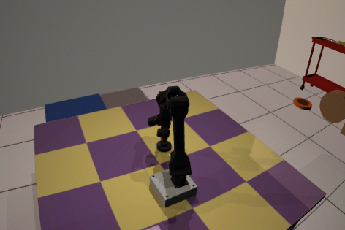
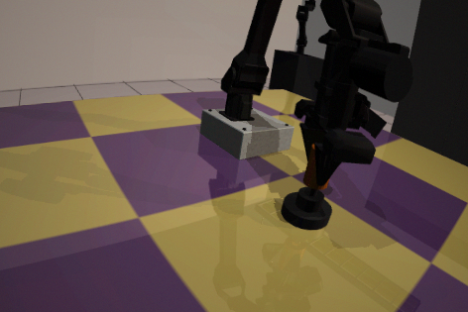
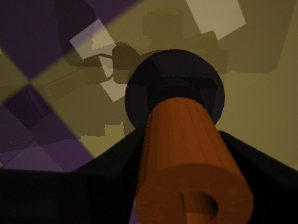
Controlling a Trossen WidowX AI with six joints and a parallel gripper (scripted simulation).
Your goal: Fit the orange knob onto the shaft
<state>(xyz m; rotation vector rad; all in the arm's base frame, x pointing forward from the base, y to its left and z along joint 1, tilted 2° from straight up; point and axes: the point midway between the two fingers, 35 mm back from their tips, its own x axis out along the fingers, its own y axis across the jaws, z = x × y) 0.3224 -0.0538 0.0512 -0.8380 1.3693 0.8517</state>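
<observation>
The orange knob (image 2: 309, 177) (image 3: 180, 135) is a tall cylinder, held roughly upright between the fingers. My gripper (image 2: 317, 171) (image 3: 179, 135) is shut on it. The dark round pedestal (image 1: 164, 148) (image 2: 306, 218) (image 3: 137, 95) has a wide base and a narrower raised hub. In the exterior view the knob's lower end is just above the hub, with a small dark gap where a bit of the shaft shows. In the wrist view the knob's top shows a hole with a flat side; its lower end overlaps the hub. The shaft's flat side is hidden.
The arm stands on a grey base block (image 1: 173, 190) (image 2: 265, 142) behind the pedestal in the exterior view. The table top (image 1: 62, 169) is purple and yellow checked. A red cart (image 1: 321, 82) and an orange ring (image 1: 302, 103) are off the table at the right.
</observation>
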